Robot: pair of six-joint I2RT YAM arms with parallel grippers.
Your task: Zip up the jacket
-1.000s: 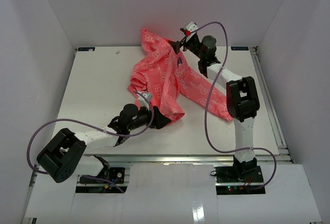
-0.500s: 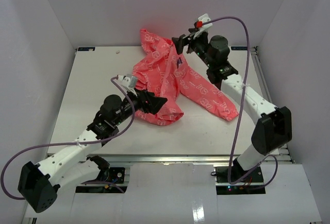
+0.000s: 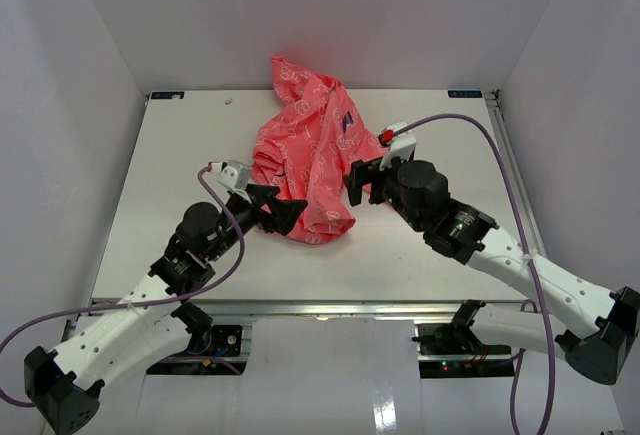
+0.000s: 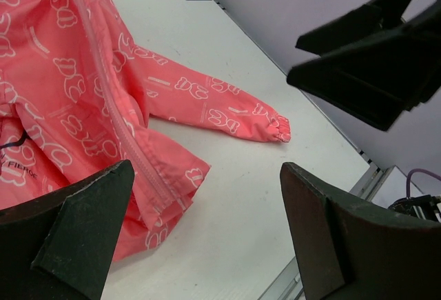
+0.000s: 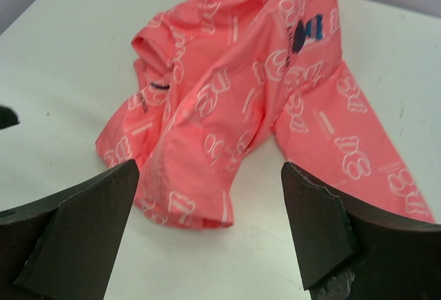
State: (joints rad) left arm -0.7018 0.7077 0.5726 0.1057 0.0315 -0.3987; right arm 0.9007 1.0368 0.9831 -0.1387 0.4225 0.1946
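Note:
The coral-pink jacket point(image 3: 310, 150) lies crumpled in the middle of the white table point(image 3: 170, 165), its dark-blue logo point(image 3: 348, 120) facing up. My left gripper point(image 3: 283, 207) is open and empty, just left of the jacket's near hem. My right gripper point(image 3: 353, 183) is open and empty, just right of that hem. In the left wrist view the gripper point(image 4: 207, 238) frames bare table, with the jacket point(image 4: 62, 93), its zipper strip point(image 4: 114, 117) and a sleeve cuff point(image 4: 275, 129) beyond. In the right wrist view the gripper point(image 5: 207, 224) hovers before the jacket point(image 5: 220, 107).
White walls enclose the table on three sides. A metal rail point(image 3: 522, 195) runs along the right edge and another along the near edge point(image 3: 330, 307). The right gripper's dark fingers point(image 4: 372, 58) show at the top right of the left wrist view.
Both grippers have drawn back from the jacket, the right one toward the near side from the far collar, the left one up from the hem. The jacket now lies slack on the table.

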